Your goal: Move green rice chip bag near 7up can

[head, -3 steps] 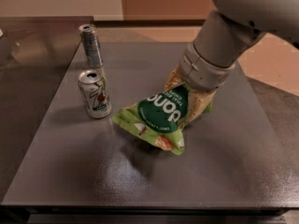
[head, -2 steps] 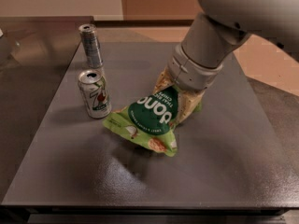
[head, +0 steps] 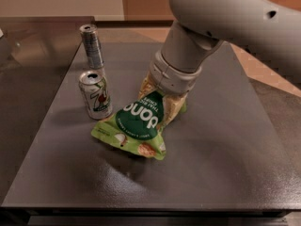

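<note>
Diagonally is how the green rice chip bag (head: 140, 122) sits: its long axis runs from the upper right, where the top end is raised, down to the lower left, where the wide bottom seam lies on the dark grey tabletop (head: 225, 149). The face with the label is turned towards the camera, and the white lettering on it reads upside down.

The gripper (head: 167, 95) is at the bag's raised top end, just below the pale ribbed wrist, and it is opening around the crumpled, yellowish upper part of the pouch. The robot arm (head: 225, 18) comes in from the upper right and covers the ground behind the bag.

The 7up can (head: 96, 95) stands upright just to the left of the bag. The bag's lower left corner lies just in front of the can's base, and I cannot tell whether the two touch. Behind the 7up can, a taller, slimmer silver-grey can (head: 91, 46) also stands upright, near the table's far left edge and apart from the bag. Nothing lies between the bag and the 7up can.

The pouch is crinkled and light green, with a large dark-green round label, small pictures of chips along the bottom seam, and a shadow under its front edge.
</note>
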`<state>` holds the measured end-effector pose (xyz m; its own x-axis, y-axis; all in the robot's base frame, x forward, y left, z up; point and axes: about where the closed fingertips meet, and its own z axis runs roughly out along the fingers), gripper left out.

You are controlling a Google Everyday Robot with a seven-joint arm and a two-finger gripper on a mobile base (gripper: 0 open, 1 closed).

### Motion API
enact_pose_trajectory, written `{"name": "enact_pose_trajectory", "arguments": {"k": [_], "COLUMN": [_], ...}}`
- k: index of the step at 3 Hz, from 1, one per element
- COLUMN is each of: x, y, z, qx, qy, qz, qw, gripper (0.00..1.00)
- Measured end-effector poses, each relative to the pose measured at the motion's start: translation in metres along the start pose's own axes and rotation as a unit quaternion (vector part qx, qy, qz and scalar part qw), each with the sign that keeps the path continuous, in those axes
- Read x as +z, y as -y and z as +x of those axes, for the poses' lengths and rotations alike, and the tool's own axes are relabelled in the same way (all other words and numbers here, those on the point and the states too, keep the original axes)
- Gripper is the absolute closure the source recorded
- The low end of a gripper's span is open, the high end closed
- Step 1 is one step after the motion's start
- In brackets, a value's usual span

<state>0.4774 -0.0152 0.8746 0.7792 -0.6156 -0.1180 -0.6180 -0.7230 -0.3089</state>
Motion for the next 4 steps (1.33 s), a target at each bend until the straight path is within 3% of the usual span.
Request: {"name": "enact_pose_trajectory", "arguments": {"k": [2,3,4], "x": [0.003,0.003,0.002], "y": [0.022,0.022,0.022], "z": [-0.008,-0.009,-0.009], "qx": [-0.024,-0.024,-0.024], "qy": [-0.005,-0.006,-0.006], "qz": [0.002,0.002,0.002], "qw": [0.9997,0.9997,0.9997], "gripper": [0.12,0.00,0.00]}}
